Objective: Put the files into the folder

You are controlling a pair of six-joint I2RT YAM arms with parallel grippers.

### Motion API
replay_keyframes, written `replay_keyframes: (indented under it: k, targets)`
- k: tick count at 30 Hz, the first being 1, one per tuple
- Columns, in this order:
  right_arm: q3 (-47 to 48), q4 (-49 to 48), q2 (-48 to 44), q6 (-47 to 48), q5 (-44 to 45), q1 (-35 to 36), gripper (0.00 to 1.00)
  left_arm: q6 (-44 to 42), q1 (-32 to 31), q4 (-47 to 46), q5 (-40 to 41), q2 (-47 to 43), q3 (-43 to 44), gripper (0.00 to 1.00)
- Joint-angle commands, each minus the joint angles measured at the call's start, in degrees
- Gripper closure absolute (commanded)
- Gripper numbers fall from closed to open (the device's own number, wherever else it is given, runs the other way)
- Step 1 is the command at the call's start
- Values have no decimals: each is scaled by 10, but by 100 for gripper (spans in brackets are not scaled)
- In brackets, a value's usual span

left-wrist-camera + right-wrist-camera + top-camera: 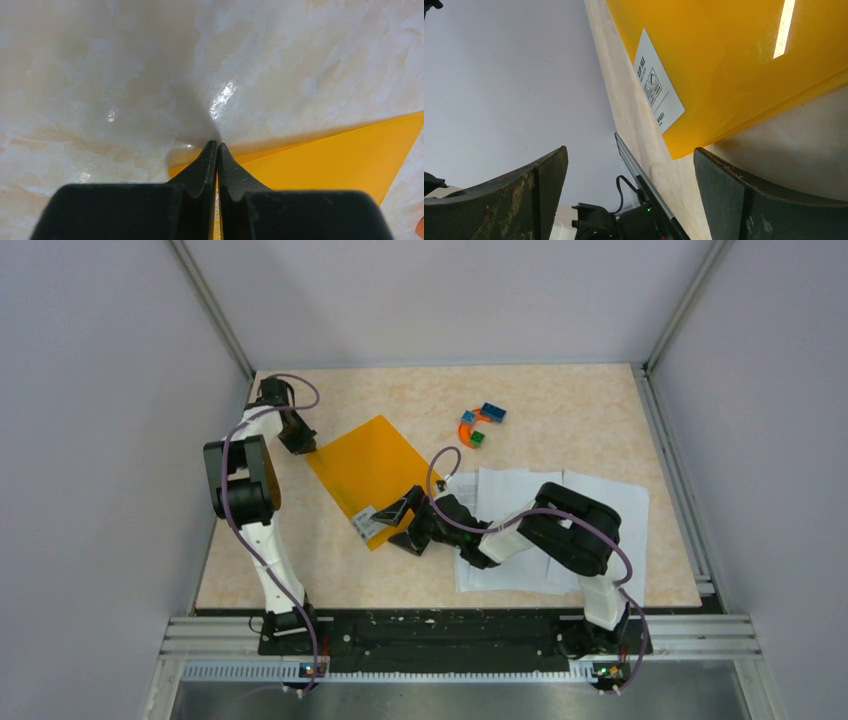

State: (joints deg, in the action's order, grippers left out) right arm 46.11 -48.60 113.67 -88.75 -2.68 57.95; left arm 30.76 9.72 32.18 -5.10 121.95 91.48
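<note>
Top external view: your left gripper [303,446] pinches the flat orange plastic folder [370,462]. Your right gripper [400,520] sits wide open at its near corner.

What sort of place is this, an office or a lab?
Likely a robot test booth: plain grey walls box in a table, two arms bolted to a metal rail, plus folder, papers, toy blocks.
</note>
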Motion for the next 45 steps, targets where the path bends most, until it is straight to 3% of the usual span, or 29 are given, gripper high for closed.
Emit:
replay_keyframes:
  k: [1, 22, 39, 45]
  targets:
    - [11, -39, 6, -6, 1, -6, 6, 1, 2, 42, -1, -5, -5, 92]
    - [25, -19, 29, -10, 2, -5, 6, 3, 2, 41, -7, -2, -7, 92]
    - [21, -69, 39, -27, 17, -5, 9, 0, 2, 46, -4, -10, -12, 93]
    - [36, -61, 48, -5, 25, -7, 15, 0, 2, 49, -6, -16, -18, 93]
